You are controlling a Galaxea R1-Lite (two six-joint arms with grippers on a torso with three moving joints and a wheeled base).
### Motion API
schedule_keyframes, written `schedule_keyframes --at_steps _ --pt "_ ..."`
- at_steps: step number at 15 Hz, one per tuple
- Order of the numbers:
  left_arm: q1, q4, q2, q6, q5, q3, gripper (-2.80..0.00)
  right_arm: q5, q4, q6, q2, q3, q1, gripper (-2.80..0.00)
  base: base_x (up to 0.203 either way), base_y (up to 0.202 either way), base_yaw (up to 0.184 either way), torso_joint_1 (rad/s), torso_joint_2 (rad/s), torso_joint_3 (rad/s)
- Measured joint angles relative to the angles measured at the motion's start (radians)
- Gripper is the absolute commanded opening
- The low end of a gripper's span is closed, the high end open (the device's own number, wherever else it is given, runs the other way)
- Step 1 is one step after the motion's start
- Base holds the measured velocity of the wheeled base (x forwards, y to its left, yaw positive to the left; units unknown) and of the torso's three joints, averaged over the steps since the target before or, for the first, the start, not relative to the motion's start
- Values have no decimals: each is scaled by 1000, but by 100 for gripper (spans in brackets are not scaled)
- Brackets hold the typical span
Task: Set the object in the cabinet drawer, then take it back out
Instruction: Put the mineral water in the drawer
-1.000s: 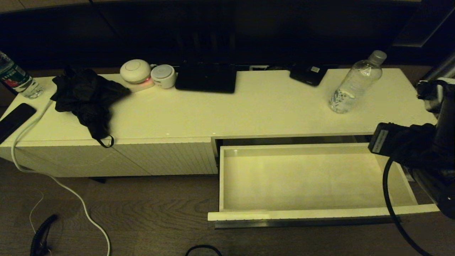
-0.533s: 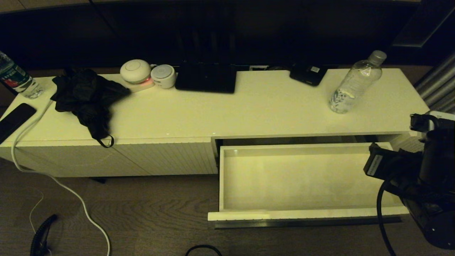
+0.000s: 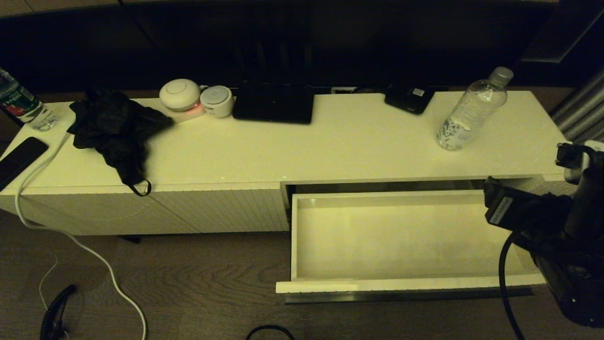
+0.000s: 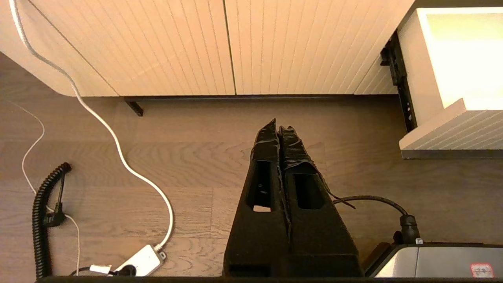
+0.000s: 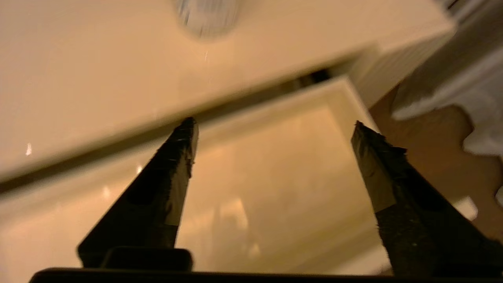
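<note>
The clear water bottle [image 3: 472, 111] with a pale grey cap stands upright on the white cabinet top [image 3: 330, 141], near its right end. Its base shows blurred in the right wrist view [image 5: 206, 11]. The cabinet drawer [image 3: 406, 284] is pulled out below it, and its plain white inside [image 5: 275, 188] holds nothing. My right gripper [image 5: 275, 124] is open and hovers over the drawer's right end, short of the bottle, with nothing between its fingers. My left gripper [image 4: 279, 127] is shut on nothing, low over the wooden floor left of the drawer front [image 4: 452, 129].
On the cabinet top are a green-and-red labelled bottle [image 3: 21, 106], a dark phone [image 3: 19, 158], black cloth [image 3: 115, 127], two round white devices [image 3: 179, 94], a flat black device [image 3: 273, 104] and a small black box [image 3: 409, 99]. A white cable [image 3: 71, 236] trails to the floor.
My right arm dropped lower at the drawer's right end. The bottle and the drawer have not moved.
</note>
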Motion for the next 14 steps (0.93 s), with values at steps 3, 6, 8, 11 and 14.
schedule_keyframes --at_steps 3,6,8,11,14 --pt "0 0 0 0 0 0 -280 61 -91 -50 51 -57 -76 0 0 0 0 0 0 0" --pt "0 0 0 0 0 0 -280 86 -189 -89 121 -108 -130 0 0 0 0 0 0 0" --pt "0 0 0 0 0 0 -280 107 -216 -103 151 -145 -148 0 0 0 0 0 0 0" --pt "0 -1 0 0 1 0 -280 132 -266 -135 195 -201 -159 0 0 0 0 0 0 0" --pt "0 0 0 0 0 0 -280 146 -331 -164 245 -234 -162 0 0 0 0 0 0 0"
